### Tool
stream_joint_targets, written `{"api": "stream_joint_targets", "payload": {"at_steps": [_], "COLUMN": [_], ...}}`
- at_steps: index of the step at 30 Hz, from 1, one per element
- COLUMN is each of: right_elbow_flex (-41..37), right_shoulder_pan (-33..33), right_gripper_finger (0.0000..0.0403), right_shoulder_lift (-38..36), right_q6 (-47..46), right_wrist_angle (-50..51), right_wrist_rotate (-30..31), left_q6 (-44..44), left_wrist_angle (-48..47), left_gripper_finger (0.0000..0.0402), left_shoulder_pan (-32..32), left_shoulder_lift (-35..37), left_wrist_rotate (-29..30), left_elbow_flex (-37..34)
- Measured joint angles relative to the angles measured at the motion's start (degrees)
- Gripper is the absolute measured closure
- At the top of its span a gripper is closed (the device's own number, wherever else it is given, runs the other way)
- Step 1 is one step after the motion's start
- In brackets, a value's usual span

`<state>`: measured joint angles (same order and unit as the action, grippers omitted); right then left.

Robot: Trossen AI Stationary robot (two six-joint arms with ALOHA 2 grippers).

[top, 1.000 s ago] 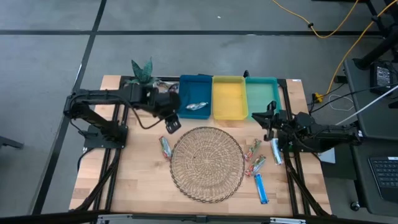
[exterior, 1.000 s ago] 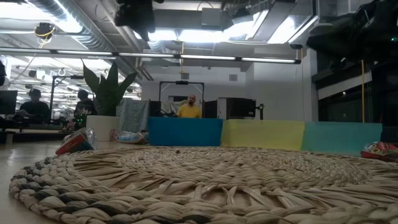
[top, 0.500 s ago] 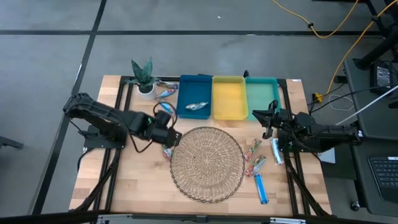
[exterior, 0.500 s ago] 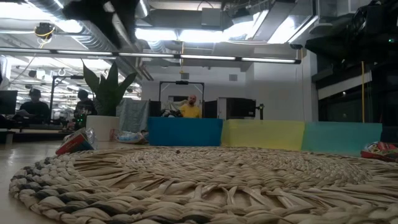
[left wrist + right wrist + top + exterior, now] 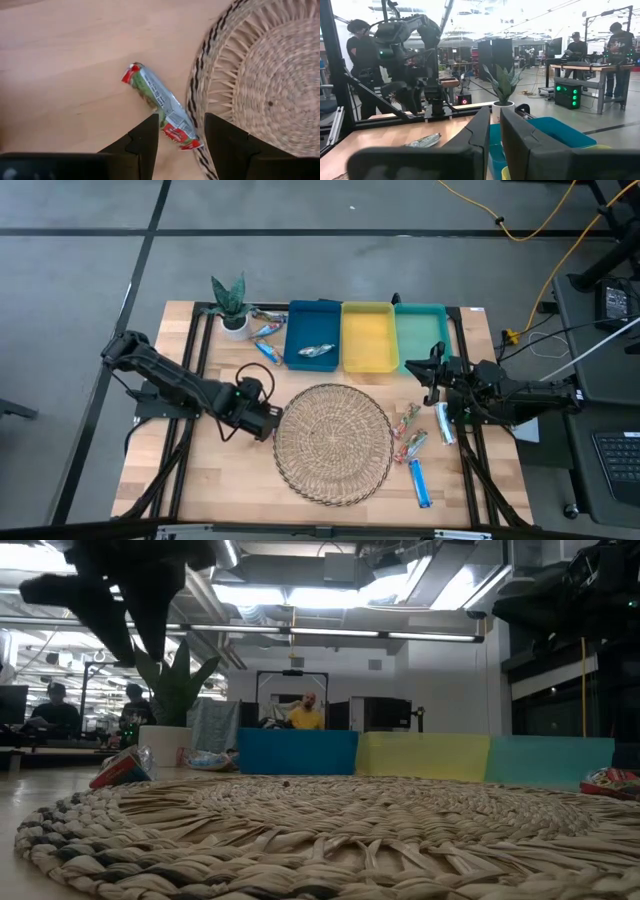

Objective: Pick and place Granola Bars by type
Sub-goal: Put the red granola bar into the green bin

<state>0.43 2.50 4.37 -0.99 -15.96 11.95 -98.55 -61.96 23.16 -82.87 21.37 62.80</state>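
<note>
Two end effectors, left (image 5: 181, 134) parted over wooden table (image 5: 230, 470), right (image 5: 494, 131) near-closed, open-ceiling workshop behind.

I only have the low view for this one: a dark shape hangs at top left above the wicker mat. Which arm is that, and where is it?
Observer: It is the left gripper, open, at the left edge of the wicker mat.
Operator: Anything under it?
Observer: Yes. The left wrist view shows a red-green bar lying on the wood beside the mat's rim, in line with the gap between the fingers.
Operator: Is the blue tray empty?
Observer: No, one silver-white bar lies in the blue tray. The right gripper waits by the teal tray.
</note>
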Motion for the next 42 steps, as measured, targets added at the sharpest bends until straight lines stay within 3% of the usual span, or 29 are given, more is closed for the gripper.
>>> {"api": "stream_joint_targets", "payload": {"at_steps": [5,11,16,22,32,42], "right_elbow_flex": [0.0,0.0,0.0,0.0,0.0,0.0], "right_shoulder_pan": [0.0,0.0,0.0,0.0,0.0,0.0], "right_gripper_finger": [0.0354,0.0354,0.0354,0.0354,0.0354,0.0354], "right_shoulder_lift": [0.0,0.0,0.0,0.0,0.0,0.0], "right_q6": [0.1,0.0,0.0,0.0,-0.2,-0.3], "right_wrist_angle": [0.9,1.8,1.8,2.5,5.1,5.1], "right_wrist_rotate": [0.0,0.0,0.0,0.0,0.0,0.0], "left_q6": [3.3,6.2,7.4,13.4,17.6,21.2], "left_wrist_angle": [6.9,13.4,14.1,22.4,25.4,26.4], "left_gripper_finger": [0.0243,0.0191,0.0152,0.0138,0.0154,0.0242], "left_shoulder_pan": [-0.9,-2.8,-4.2,-6.9,-10.6,-13.4], "left_shoulder_lift": [0.0,0.0,0.0,0.0,0.0,-3.5], "left_wrist_rotate": [-1.4,-7.1,-6.9,-8.2,-7.6,-13.4], "left_elbow_flex": [-3.8,-10.0,-13.8,-18.5,-21.2,-21.2]}}
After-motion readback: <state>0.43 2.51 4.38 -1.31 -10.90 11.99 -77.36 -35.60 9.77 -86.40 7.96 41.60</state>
